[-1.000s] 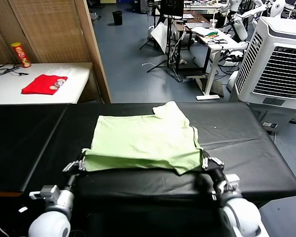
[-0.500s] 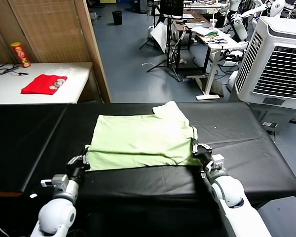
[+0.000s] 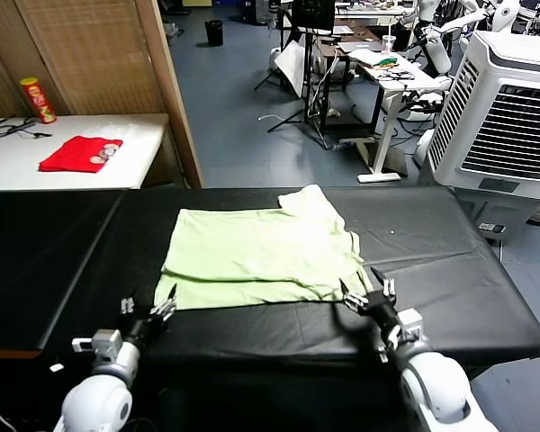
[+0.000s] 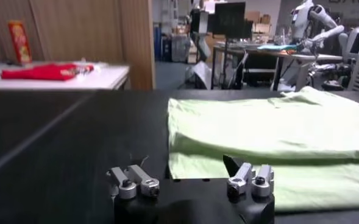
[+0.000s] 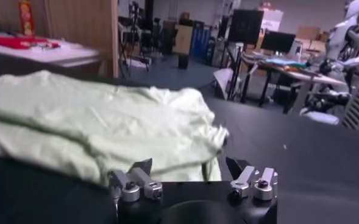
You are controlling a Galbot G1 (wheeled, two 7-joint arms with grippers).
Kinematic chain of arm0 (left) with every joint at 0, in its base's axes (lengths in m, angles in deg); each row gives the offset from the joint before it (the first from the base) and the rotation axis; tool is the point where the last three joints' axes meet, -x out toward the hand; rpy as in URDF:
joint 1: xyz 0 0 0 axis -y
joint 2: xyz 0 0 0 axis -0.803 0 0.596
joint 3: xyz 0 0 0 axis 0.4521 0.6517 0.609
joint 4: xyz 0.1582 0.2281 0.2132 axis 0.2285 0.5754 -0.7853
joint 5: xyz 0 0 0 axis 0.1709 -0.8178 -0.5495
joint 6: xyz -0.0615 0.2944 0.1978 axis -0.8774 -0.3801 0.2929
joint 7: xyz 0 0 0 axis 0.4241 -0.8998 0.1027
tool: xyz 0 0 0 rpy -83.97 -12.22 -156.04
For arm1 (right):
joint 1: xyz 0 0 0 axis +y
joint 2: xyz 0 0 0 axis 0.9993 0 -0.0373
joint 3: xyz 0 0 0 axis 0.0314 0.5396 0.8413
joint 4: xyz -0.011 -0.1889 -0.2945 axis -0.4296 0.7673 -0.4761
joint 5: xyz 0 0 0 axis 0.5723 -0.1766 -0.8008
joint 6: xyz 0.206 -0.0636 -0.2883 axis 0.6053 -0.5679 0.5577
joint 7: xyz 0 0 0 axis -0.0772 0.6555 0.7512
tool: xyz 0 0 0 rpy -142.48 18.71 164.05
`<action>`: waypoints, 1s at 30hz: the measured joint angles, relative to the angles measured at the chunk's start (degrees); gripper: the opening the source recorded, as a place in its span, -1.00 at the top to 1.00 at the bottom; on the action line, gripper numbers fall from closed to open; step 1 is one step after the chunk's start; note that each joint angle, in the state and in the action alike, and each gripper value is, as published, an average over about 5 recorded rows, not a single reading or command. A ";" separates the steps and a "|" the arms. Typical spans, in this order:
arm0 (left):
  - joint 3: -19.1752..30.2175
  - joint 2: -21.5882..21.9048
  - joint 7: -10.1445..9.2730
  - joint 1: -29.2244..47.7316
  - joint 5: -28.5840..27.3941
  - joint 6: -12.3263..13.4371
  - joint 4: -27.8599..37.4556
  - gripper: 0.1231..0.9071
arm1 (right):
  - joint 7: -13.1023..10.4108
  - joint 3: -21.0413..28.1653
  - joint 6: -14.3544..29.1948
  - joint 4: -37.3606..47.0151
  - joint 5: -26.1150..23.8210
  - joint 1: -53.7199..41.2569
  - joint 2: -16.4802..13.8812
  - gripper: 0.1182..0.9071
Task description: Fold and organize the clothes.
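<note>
The clothes, one pale green shirt [image 3: 261, 252], lie flat in the middle of the black table [image 3: 450, 243], with the near hem doubled over. My left gripper [image 3: 148, 310] stands open just off the shirt's near left corner and holds nothing. My right gripper [image 3: 369, 292] is open at the near right corner, also holding nothing. In the left wrist view the shirt [image 4: 270, 131] lies just beyond the open left gripper [image 4: 176, 169]. In the right wrist view the shirt [image 5: 106, 122] bunches in front of the open right gripper [image 5: 189, 165], a thin edge trailing between the fingers.
A small red garment [image 3: 81, 153] and a red and yellow can [image 3: 38, 99] sit on a white side table at the far left. A wooden partition [image 3: 171, 90] stands behind the table. A white air cooler [image 3: 508, 108] stands at the far right.
Both grippers carried the shirt's near hem forward, opened and let it go, then the right one drew back toward me. The hem now lies folded over on the shirt.
</note>
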 joint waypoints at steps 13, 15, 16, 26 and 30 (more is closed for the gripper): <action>-0.19 0.09 0.04 -0.83 0.76 -1.53 -0.15 0.79 | -3.04 -0.49 -4.31 -2.37 0.27 2.67 0.66 0.98; -0.44 0.40 -0.43 -1.42 -0.35 -2.13 -0.77 0.93 | -3.26 -0.94 -5.61 -3.67 0.48 3.72 0.39 0.99; -0.62 0.64 -0.62 -1.82 -0.77 -2.45 -1.20 0.98 | -3.31 -1.20 -6.26 -4.44 0.58 4.37 0.25 0.99; -2.20 2.69 -1.46 -9.56 -3.11 -4.75 -8.31 0.99 | -3.93 -4.24 -10.25 -12.39 3.10 12.41 -0.38 0.83; -3.24 2.63 -2.19 -13.63 -2.92 -6.23 -11.32 0.90 | -3.82 -4.75 -10.75 -15.14 3.94 14.94 -0.73 0.31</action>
